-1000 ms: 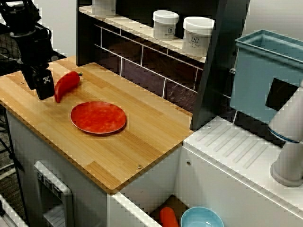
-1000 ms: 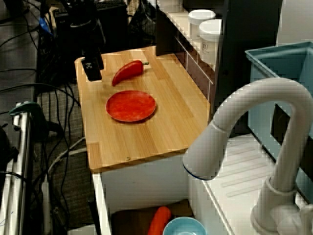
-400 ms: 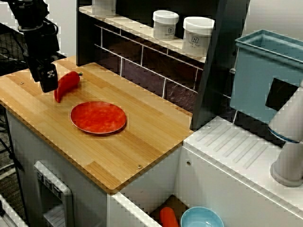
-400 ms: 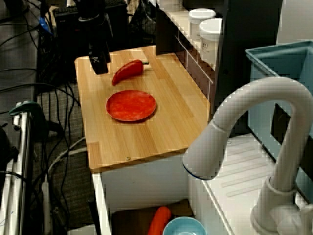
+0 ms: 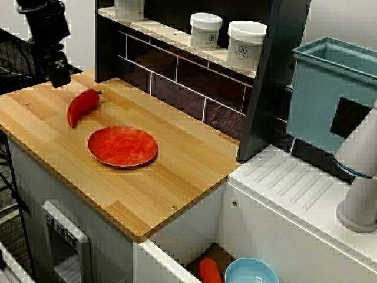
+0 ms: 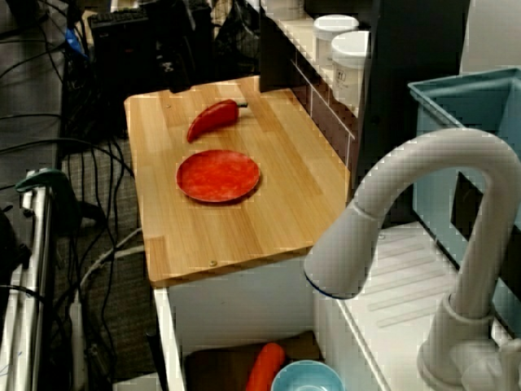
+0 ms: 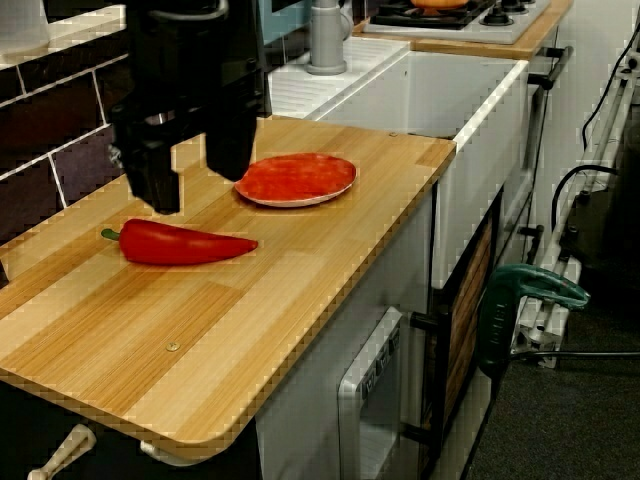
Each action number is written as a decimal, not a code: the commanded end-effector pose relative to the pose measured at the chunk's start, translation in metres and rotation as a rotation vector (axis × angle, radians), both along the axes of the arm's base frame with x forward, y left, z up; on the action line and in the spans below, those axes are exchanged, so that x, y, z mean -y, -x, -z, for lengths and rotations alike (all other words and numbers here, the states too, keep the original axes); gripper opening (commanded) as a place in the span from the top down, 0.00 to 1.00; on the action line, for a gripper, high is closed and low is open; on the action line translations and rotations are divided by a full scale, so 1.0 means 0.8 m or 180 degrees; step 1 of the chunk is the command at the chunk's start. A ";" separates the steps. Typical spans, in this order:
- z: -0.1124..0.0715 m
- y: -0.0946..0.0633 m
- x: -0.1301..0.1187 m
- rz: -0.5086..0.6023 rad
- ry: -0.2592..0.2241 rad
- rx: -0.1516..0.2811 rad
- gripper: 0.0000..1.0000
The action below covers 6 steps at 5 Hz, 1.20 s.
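**Operator:** Where is the pepper?

**Inspector:** Your red pepper (image 5: 82, 106) lies flat on the worktop (image 5: 177, 177) with its stem toward the tiled wall. It is near the red plate (image 5: 122, 146) but does not touch it. The plate carries nothing.

**Operator:** And the gripper?

**Inspector:** Your gripper (image 7: 195, 188) hangs raised above the worktop near the pepper and touches nothing. In the low side view its two fingers (image 7: 160, 180) stand well apart, with nothing between them. My reading of progress: the pepper is not in hand and not on the plate. Further out, two white jars (image 5: 227, 34) sit on the shelf, and a blue bowl (image 5: 250, 272) rests in the sink.
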<state>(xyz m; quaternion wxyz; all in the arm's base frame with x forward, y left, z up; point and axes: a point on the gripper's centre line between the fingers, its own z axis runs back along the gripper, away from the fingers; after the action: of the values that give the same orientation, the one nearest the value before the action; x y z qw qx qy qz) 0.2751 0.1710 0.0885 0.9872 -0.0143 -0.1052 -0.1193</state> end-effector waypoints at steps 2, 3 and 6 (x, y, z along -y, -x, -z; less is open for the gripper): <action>0.019 -0.022 -0.022 -0.1388 0.0322 -0.0079 0.00; 0.029 -0.028 -0.016 -0.1497 0.0374 -0.0127 0.00; 0.061 -0.041 0.006 -0.1557 0.0312 -0.0194 0.00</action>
<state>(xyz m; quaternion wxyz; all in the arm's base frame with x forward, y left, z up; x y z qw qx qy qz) 0.3117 0.1630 0.0305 0.9882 -0.0447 -0.0678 0.1298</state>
